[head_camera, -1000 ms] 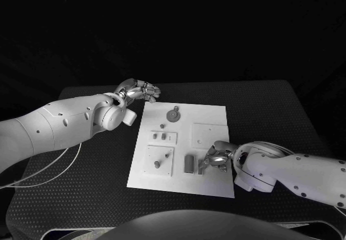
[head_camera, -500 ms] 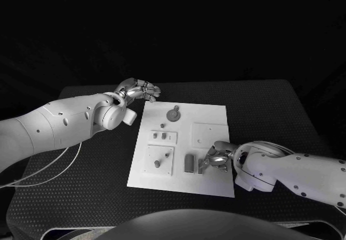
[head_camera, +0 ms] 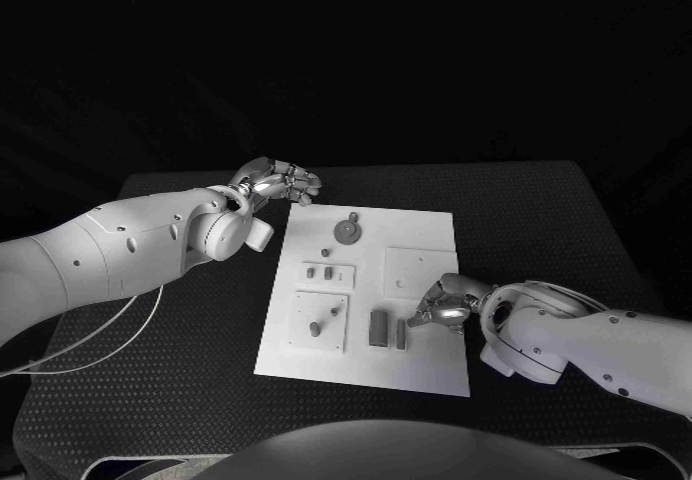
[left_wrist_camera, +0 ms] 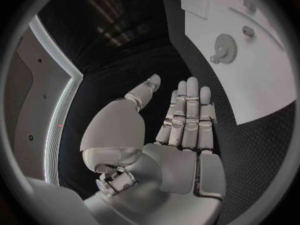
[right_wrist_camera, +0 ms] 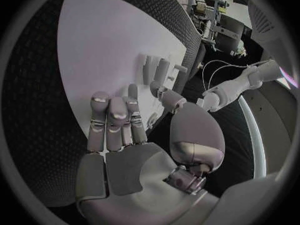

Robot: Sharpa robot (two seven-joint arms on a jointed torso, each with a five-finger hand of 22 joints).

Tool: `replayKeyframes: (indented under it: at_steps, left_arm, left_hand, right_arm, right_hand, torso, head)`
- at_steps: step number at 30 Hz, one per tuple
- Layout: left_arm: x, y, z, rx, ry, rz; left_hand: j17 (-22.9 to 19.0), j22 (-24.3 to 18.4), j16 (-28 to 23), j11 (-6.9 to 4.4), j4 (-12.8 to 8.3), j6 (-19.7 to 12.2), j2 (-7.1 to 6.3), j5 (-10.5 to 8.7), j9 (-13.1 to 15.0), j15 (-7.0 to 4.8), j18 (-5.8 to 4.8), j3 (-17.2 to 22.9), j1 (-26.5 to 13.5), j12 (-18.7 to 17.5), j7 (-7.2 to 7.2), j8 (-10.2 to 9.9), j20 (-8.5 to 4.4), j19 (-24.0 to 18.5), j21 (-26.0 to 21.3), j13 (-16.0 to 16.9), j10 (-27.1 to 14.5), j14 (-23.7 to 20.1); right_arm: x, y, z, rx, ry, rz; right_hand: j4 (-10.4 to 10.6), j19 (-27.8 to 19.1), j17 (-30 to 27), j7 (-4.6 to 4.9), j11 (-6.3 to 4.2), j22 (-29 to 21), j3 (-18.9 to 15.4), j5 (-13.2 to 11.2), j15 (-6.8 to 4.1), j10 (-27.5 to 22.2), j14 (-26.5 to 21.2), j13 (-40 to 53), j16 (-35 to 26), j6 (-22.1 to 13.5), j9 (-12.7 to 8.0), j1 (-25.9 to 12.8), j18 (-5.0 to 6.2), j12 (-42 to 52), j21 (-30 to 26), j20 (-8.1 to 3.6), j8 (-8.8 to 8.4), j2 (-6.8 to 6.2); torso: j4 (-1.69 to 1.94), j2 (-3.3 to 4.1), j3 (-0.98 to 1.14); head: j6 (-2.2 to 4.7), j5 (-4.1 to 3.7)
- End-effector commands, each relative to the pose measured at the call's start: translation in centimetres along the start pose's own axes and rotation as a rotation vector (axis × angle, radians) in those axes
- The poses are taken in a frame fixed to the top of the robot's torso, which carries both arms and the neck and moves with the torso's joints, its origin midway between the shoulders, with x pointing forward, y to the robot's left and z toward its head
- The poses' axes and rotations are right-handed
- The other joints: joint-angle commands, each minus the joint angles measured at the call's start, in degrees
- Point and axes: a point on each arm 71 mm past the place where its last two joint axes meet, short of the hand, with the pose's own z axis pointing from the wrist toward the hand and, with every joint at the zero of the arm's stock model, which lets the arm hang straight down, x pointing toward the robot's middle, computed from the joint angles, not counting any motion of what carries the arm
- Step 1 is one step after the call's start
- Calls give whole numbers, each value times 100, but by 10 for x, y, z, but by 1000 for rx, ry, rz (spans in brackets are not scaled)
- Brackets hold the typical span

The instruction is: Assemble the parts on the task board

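- Head view: the task board [head_camera: 418, 350] lies in the middle of the table [head_camera: 173, 380]. Two upright bar parts [head_camera: 387, 328] stand side by side near the board's near edge, their long axis running from the near edge to the far edge. The right robot hand [head_camera: 444, 306] hovers just beside them, on their right, and holds nothing. The left robot hand [head_camera: 281, 183] is at the board's far left corner, well apart from the bars, so the right one is nearer.
- Left wrist view: the left robot hand [left_wrist_camera: 181, 130] is part open with fingers bent and empty; the gear part [left_wrist_camera: 225, 48] lies on the board beyond its fingertips.
- Right wrist view: the right robot hand [right_wrist_camera: 125, 135] is part closed and empty; the bar parts [right_wrist_camera: 156, 71] stand just beyond its fingertips.
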Motion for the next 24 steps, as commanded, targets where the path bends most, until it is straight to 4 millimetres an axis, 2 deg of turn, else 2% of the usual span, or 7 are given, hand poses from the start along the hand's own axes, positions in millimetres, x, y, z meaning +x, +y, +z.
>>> replayKeyframes:
  at_steps: [1,6,10,12,14,16,24]
  left_arm:
    - [1,-1,0,9,13,1]
    - [1,-1,0,10,14,0]
    - [2,-2,0,11,15,0]
    - [2,-2,0,10,15,0]
    - [2,-2,0,11,15,0]
    - [2,-2,0,11,16,0]
    - [1,-1,0,10,14,0]
  left_hand:
    - [9,27,-18,-14,39,-26,-26,-19,5,34,61,5,-26,36,5,7,35,24,-29,-8,-45,5]
    - [10,28,-19,-14,40,-26,-25,-18,5,34,62,5,-26,36,5,7,35,25,-30,-8,-44,6]
    - [12,29,-20,-14,40,-26,-24,-18,5,34,62,6,-25,37,5,7,35,25,-31,-8,-44,6]
    - [12,30,-20,-14,41,-26,-23,-18,5,34,62,6,-25,37,5,7,35,26,-31,-8,-44,6]
    - [13,30,-20,-14,41,-27,-22,-18,5,34,62,6,-25,37,5,7,35,26,-32,-8,-44,7]
    - [14,30,-21,-14,42,-27,-21,-18,5,34,62,6,-24,37,5,7,35,26,-32,-8,-44,7]
    - [16,32,-22,-14,44,-27,-19,-18,5,34,62,7,-24,37,5,7,35,27,-33,-8,-44,8]
  right_arm:
    - [-11,10,-2,-209,-137,-70]
    - [-16,16,-6,-346,-190,-142]
    - [-16,18,-6,-400,-195,-200]
    - [-14,18,-5,-419,-182,-241]
    - [-10,17,-4,-421,-167,-265]
    - [-6,16,-3,-420,-154,-284]
    - [6,14,0,-410,-113,-327]
  right_hand:
    - [-122,-17,-3,51,10,-8,30,-94,31,-61,-34,13,-33,-131,-5,255,44,-12,6,-32,-44,19]
    - [-304,-62,-3,115,69,-25,153,-162,85,-119,-79,15,-53,-303,-7,796,44,-5,-11,-30,-99,68]
    - [-393,-93,1,155,112,-32,312,-179,122,-137,-103,10,-58,-410,-32,1146,44,2,-20,-22,-144,218]
    - [-415,-114,4,163,119,-29,389,-182,135,-145,-114,5,-58,-386,-37,1263,44,4,-19,-10,-129,351]
    - [-415,-133,7,160,118,-26,434,-189,138,-153,-126,1,-59,-352,-38,1308,44,4,-18,3,-109,434]
    - [-403,-144,9,158,117,-22,446,-195,138,-158,-135,-1,-58,-332,-39,1306,44,4,-15,13,-98,464]
    - [-338,-158,21,129,92,-6,427,-201,121,-159,-145,-4,-43,-232,-27,1240,44,17,12,30,-33,479]
  torso:
    - [-7,1,5]
    - [-14,3,8]
    - [-13,2,11]
    - [-15,2,11]
    - [-11,1,5]
    - [-8,3,5]
    - [1,5,7]
  head:
    - [1,9]
    - [-3,15]
    - [-9,6]
    - [-8,-6]
    - [-11,-10]
    - [-17,-15]
    - [-44,-6]
